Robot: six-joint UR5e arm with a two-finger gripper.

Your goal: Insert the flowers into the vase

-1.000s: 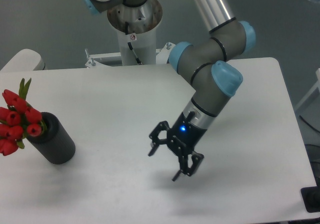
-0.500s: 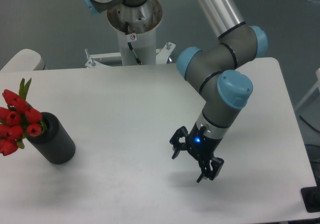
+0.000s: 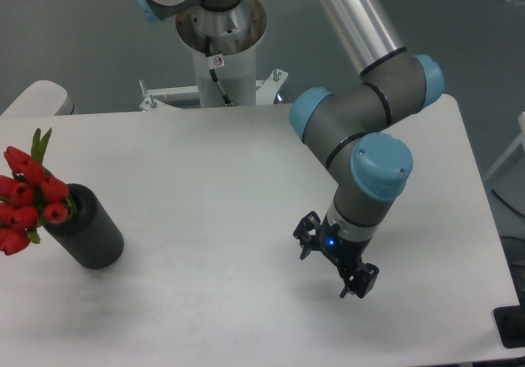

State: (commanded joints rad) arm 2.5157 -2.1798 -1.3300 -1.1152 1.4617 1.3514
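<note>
Our black two-finger gripper (image 3: 335, 259) hangs over the right part of the white table (image 3: 205, 178) with its fingers spread apart and nothing between them. Compared with a second ago it has drifted further right and a little lower in the frame, and its spread looks narrower from this angle, though we cannot tell whether that is closing or just rotation. It is travelling away from the work and carrying nothing, which we read as a retreat after release.

Well apart from it, at the table's left edge, stands the matte black thick-walled cylindrical vase (image 3: 86, 231), leaning in the view. The small bunch of red tulip-shaped flowers (image 3: 29, 199) sits in its top opening, blooms and a green leaf spilling leftward, unmoved across the frames. We judge the insertion done.
</note>
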